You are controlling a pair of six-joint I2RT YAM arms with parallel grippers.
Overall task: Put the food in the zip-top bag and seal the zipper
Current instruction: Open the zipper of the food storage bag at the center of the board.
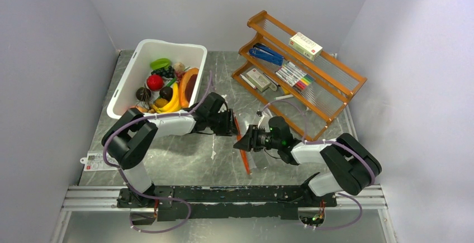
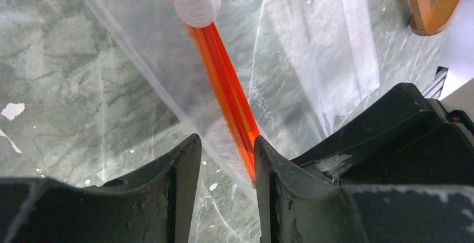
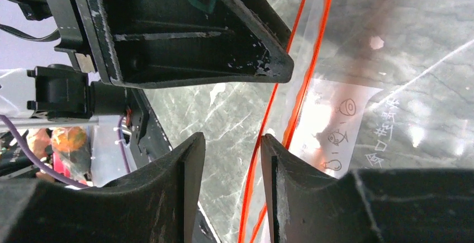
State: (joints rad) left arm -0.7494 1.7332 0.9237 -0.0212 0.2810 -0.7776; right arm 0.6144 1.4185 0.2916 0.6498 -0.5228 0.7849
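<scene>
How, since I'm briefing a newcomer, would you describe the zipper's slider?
At the centre of the marble table lies a clear bag edged by an orange-red zipper. The slider is the round white disc on that strip, its only white part.

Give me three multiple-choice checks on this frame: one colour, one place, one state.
1. The zipper on the bag is: A blue; B orange-red; C green.
2. The food is: A in the white bin; B in the bag; C on the wooden rack.
3. The left jaws are: A shut on a banana; B shut on a marker; C open.

Answers:
1 B, the strip shows orange-red in both wrist views.
2 A, the fruit is piled in the bin.
3 C, a gap shows between them, with the zipper running along one inner edge.
</scene>
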